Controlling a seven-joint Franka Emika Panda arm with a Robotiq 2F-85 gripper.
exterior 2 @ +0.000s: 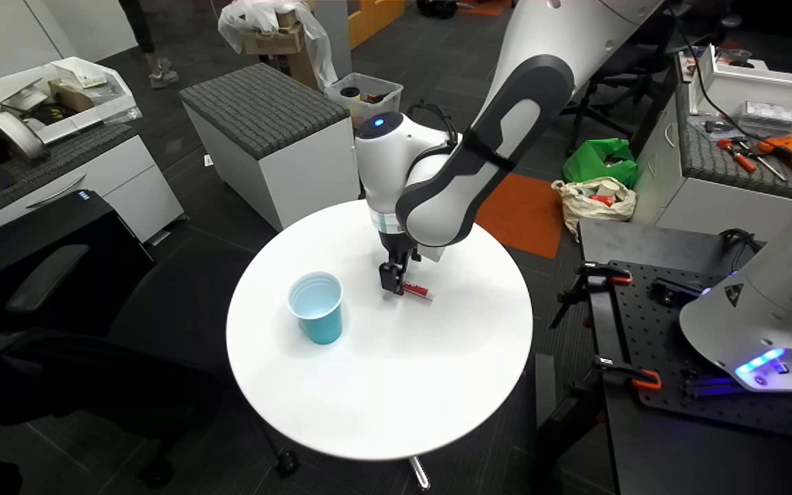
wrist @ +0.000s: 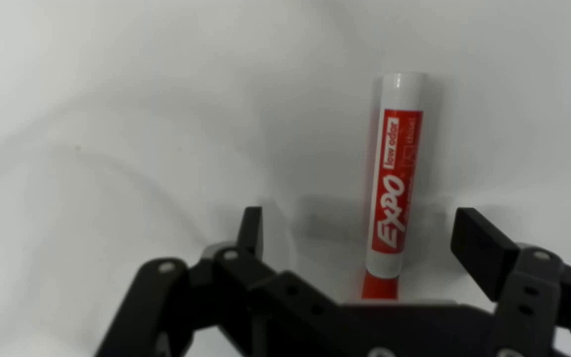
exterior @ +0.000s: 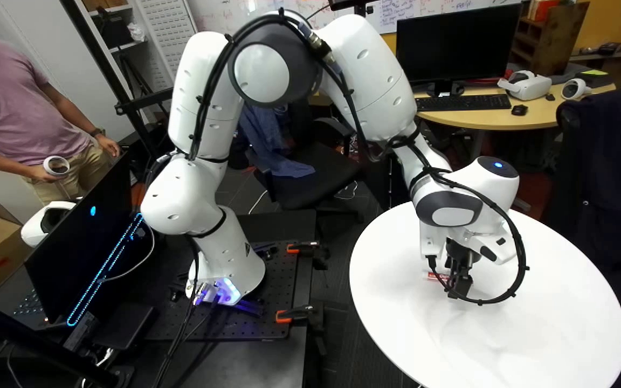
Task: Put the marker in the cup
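Observation:
The marker (wrist: 397, 183), white with a red label and red cap, lies flat on the white round table. In the wrist view it runs lengthwise between the open fingers of my gripper (wrist: 359, 223), nearer the right finger, touching neither. Its cap end is partly hidden by the gripper body. In the exterior views the marker shows partly at my gripper, as a red strip (exterior 2: 419, 291) and a red-white end (exterior: 433, 276). The gripper (exterior 2: 392, 278) is low over the table. The light-blue cup (exterior 2: 322, 320) stands upright, apart from the gripper; it does not show in the other views.
The round white table (exterior 2: 382, 412) also shows in another exterior view (exterior: 380, 318). The robot base stands on a separate black table (exterior: 267, 345) with clamps at its edge. A dark chair (exterior: 607, 178) stands close to the round table. A cable loops round the wrist.

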